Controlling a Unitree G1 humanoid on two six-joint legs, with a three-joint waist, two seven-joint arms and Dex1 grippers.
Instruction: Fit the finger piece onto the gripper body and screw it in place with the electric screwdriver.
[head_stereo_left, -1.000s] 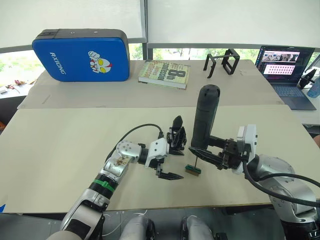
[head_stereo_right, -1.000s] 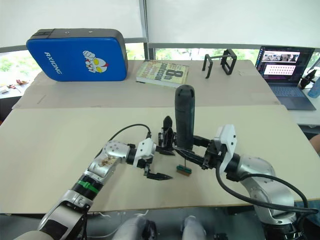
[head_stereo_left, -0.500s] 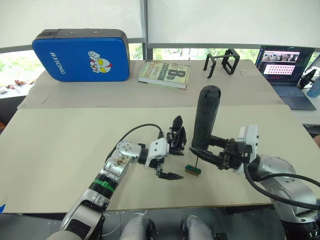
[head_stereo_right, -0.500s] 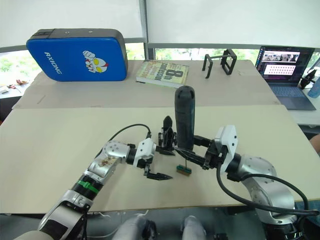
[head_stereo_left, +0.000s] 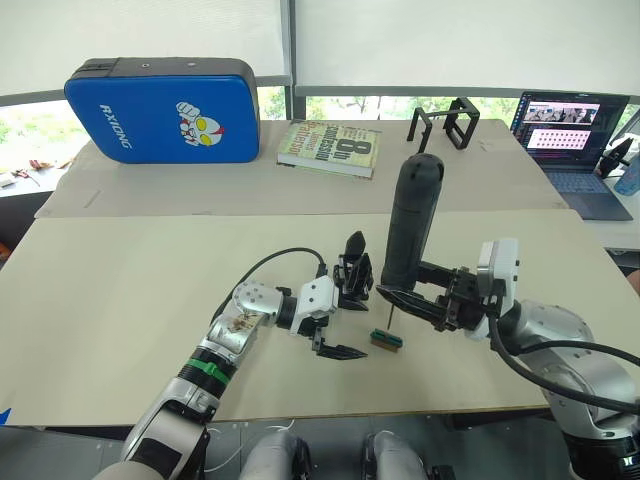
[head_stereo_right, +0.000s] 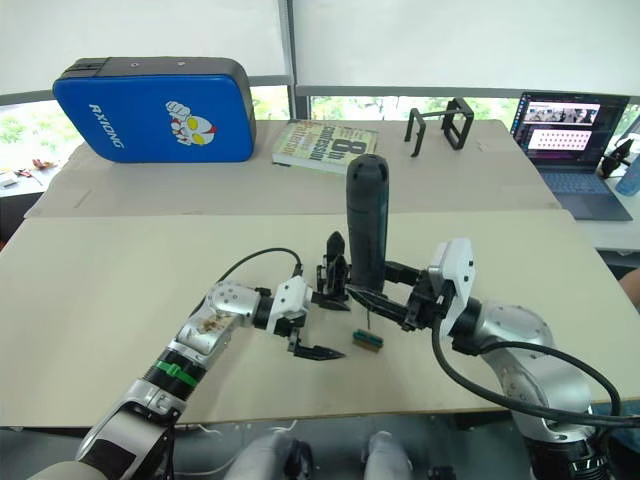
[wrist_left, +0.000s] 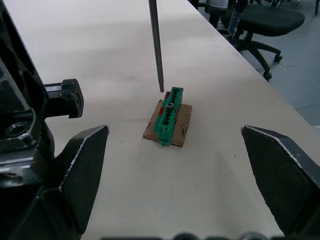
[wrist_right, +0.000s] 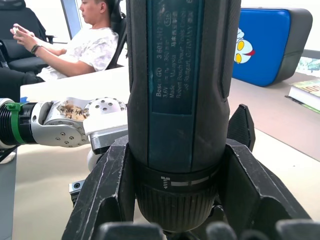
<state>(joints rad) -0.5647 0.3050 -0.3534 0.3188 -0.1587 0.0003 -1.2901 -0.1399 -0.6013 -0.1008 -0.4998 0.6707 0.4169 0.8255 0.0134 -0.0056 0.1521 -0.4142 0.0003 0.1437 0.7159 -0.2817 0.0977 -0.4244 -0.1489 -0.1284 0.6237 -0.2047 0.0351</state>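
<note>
Now lifted off the green block (wrist_left: 169, 116) at 6 o'clock of the bit (wrist_left: 156, 45), screwdriver (head_stereo_left: 408, 225) clenched upright in right gripper (head_stereo_left: 420, 298), left gripper (head_stereo_left: 340, 318) spread wide with body (head_stereo_left: 352, 280) by its upper finger: screw seated in the block.

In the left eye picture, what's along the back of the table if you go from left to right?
Blue case → book → black frames → laptop.
</note>
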